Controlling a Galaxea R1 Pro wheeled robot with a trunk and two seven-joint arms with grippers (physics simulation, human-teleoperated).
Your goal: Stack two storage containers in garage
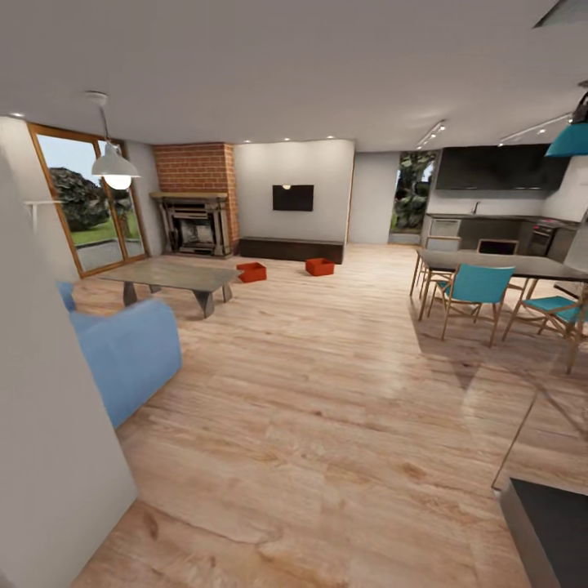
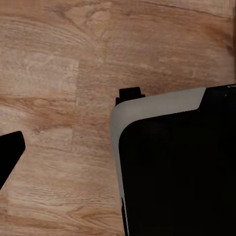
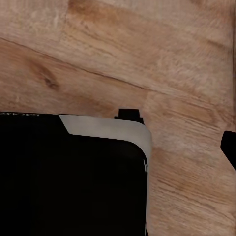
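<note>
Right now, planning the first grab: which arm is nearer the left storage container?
Left, barely if at all: both arms hang by the base; the container sits far ahead, slightly left.

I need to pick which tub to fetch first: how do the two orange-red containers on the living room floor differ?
The left container lies close to the coffee table, turned at an angle; the right container lies in the open before the long dark cabinet, more squarely to it. The left one is slightly nearer the camera. Both are alike in colour and shape, upright, on the wood floor.
</note>
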